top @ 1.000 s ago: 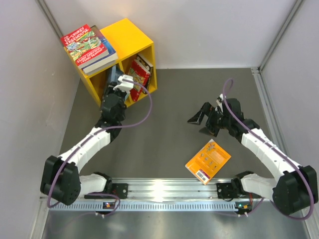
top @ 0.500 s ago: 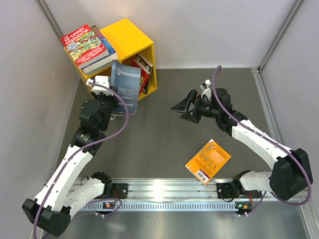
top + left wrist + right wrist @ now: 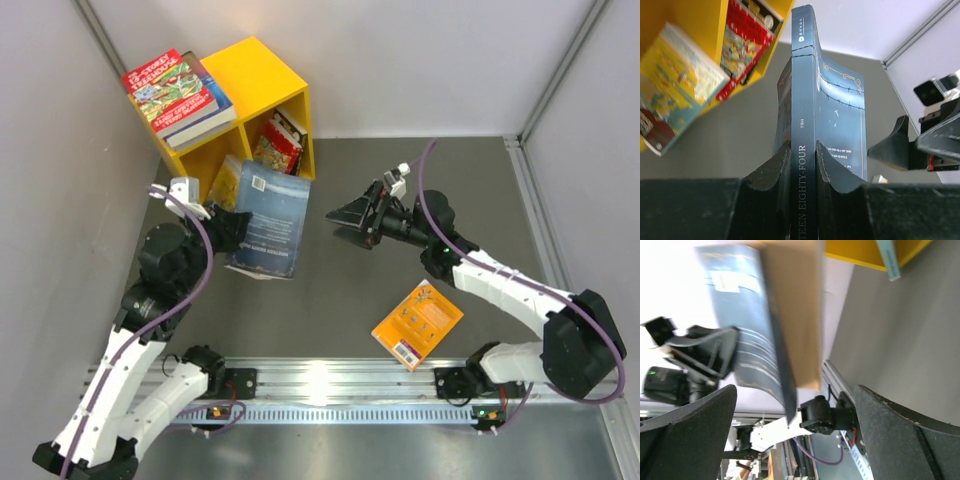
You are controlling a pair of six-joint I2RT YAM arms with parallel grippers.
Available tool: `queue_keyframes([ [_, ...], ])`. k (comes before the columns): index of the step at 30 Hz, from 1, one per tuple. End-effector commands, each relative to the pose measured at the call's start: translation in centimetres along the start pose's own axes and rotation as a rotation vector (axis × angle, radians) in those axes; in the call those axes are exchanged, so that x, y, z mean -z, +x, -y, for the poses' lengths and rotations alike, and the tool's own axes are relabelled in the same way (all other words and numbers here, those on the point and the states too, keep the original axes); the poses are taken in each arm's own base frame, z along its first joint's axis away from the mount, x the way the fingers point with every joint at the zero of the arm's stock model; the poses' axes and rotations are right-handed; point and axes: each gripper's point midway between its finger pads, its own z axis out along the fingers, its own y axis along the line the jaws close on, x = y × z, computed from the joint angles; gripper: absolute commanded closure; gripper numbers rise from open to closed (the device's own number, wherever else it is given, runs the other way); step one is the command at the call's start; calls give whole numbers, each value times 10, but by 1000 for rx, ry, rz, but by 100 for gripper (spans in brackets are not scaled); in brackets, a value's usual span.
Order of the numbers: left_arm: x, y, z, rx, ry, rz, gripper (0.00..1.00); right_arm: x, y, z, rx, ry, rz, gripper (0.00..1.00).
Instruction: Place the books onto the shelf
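My left gripper [image 3: 228,228] [image 3: 803,147] is shut on the spine of a dark blue book [image 3: 270,222] [image 3: 837,100], which hangs in front of the yellow shelf [image 3: 255,75] [image 3: 690,20]. My right gripper [image 3: 345,222] [image 3: 795,430] stands open just right of that book [image 3: 750,325], its fingers wide but not yet around the book's free edge. A stack of books [image 3: 178,95] lies on top of the shelf. Red books [image 3: 278,145] [image 3: 742,45] stand in its right compartment, and a yellow-blue book [image 3: 682,95] leans in the left one. An orange book [image 3: 417,325] lies flat on the table.
Grey walls close in the left, back and right sides. The metal rail [image 3: 330,385] with both arm bases runs along the near edge. The shelf sits in the far left corner, its openings facing the arms.
My left arm has drawn back from the shelf's left compartment with the dark blue book, swinging it out and up. My right gripper has moved left towards the book, still open.
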Motion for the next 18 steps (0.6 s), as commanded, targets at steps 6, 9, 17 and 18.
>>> queue_keyframes([
  [6,8,-24,26,150,94,72,100,-30,-4,-54,6,-211,-1,0],
  [9,8,-22,27,185,97,67,100,-49,4,-61,2,-229,-29,0],
  [17,17,-10,18,228,65,52,100,-64,24,-86,-30,-337,-81,21],
  [18,20,-9,16,227,59,60,100,-63,26,-84,-33,-336,-85,28],
])
